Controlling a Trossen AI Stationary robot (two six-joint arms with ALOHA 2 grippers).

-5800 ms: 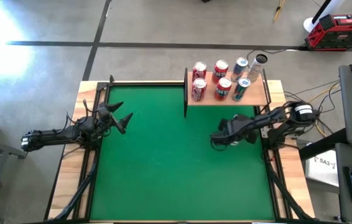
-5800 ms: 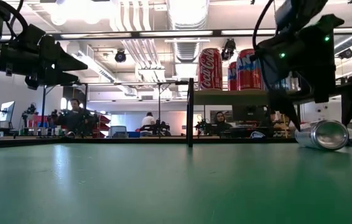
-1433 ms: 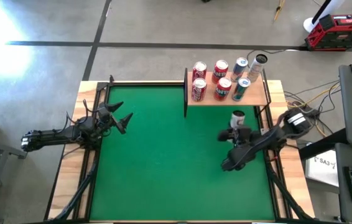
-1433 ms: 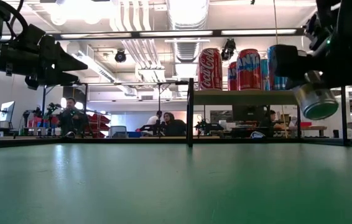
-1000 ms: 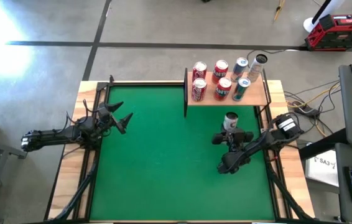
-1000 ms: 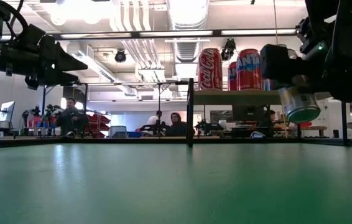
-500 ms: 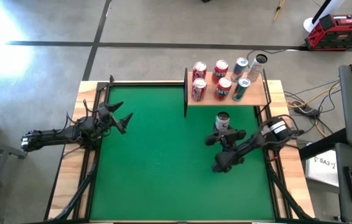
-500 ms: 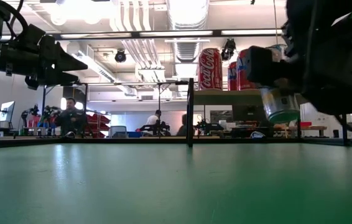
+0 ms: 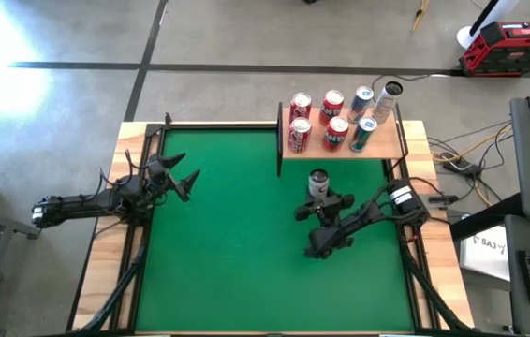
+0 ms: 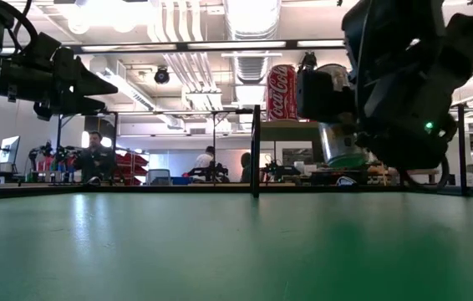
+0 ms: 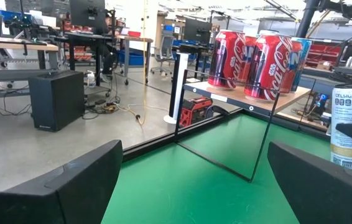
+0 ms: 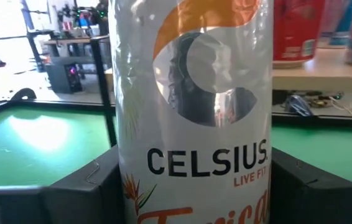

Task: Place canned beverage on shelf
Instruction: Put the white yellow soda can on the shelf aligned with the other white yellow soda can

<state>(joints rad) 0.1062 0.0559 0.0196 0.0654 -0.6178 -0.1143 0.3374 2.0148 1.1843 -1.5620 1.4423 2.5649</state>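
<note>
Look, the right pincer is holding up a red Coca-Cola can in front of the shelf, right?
Not quite. The can in the right pincer is white and silver, with CELSIUS printed on it, as the right wrist view shows close up. The red Coca-Cola cans are standing on the shelf. The rest is right: the pincer holds its can up in front of the shelf.

- Green felt table [image 9: 237, 243] is sitting inside a pale wooden border.
- Shelf [image 9: 391, 140] is standing raised at the table's far right side, carrying seven upright cans [image 9: 331, 120]: four red [image 9: 300, 134], the rest blue or silver.
</note>
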